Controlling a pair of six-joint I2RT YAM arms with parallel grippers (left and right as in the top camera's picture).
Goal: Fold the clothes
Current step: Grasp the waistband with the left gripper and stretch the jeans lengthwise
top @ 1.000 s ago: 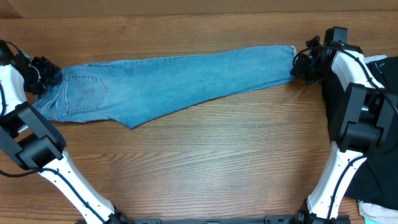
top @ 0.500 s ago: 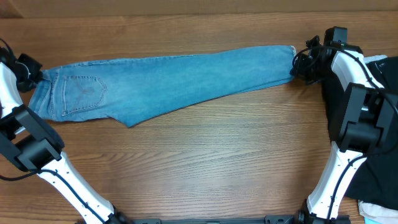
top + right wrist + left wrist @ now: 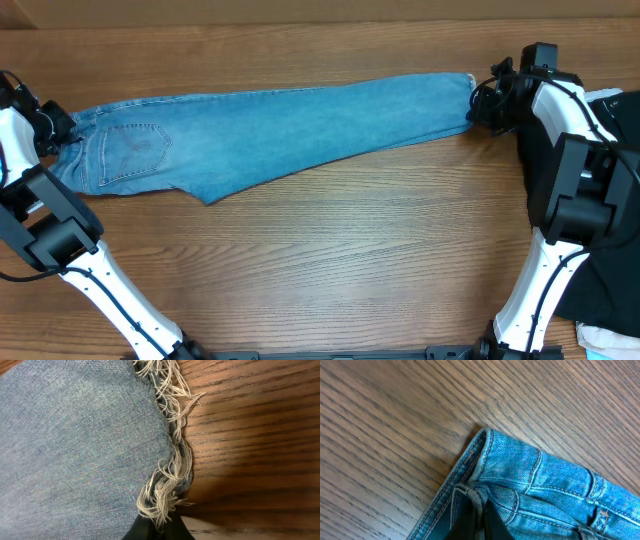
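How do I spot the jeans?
On the wooden table, a long shape stretches across the far side. Those are the jeans: light blue denim with a back pocket and frayed hem, unlike the black garment at the right.

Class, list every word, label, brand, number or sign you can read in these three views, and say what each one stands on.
None can be read in any view.
The jeans show no legible patch or tag, and the back pocket carries only stitching.
The close views of the waistband and the frayed hem show only denim and thread.
The wooden table shows only grain.
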